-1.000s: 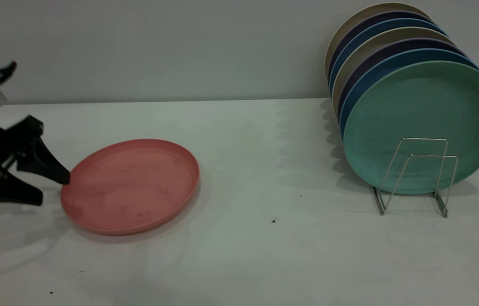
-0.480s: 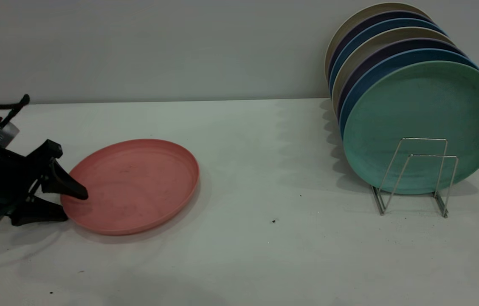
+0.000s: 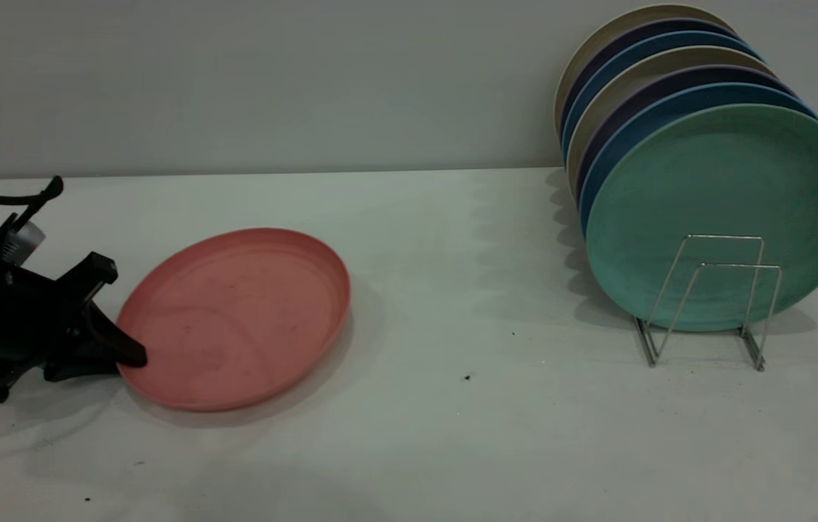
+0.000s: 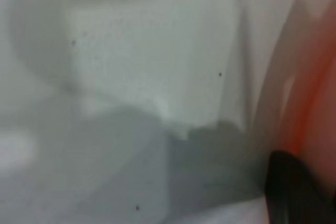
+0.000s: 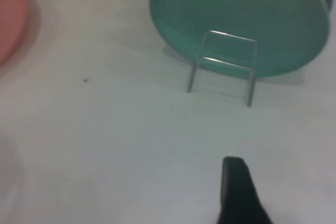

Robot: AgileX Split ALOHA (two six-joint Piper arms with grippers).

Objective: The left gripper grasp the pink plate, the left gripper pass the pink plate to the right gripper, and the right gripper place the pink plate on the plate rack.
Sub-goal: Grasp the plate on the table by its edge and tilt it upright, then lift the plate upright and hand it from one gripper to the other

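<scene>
Your left gripper (image 3: 122, 357) sits low at the left end of the tabletop (image 3: 452, 435), its black body slanting down and pointing toward the pink plate (image 3: 235, 319). Its fingers (image 3: 122, 348) are clamped on the plate's near-left rim, one finger lying over the rim and the other tucked under it. The plate is tilted, its far edge raised while the lower edge looks to rest on the tabletop, though you cannot be sure of contact there. In the left wrist view you see one dark fingertip (image 4: 294, 187) against the blurred pink rim (image 4: 315, 103).

Your right gripper appears only in its own wrist view, where a single black finger (image 5: 239, 192) hangs above the tabletop, well apart from the plate rack (image 5: 223, 66); you cannot tell whether its fingers are spread or closed.

The plate rack (image 3: 706, 297) stands at the right side, with a mint-green plate (image 3: 721, 210) upright at the front of a row of blue, dark purple and beige plates. Two wire loops in front of it are unfilled. The tabletop is pale with a few dark specks, and a plain grey wall (image 3: 271, 80) runs behind it.
</scene>
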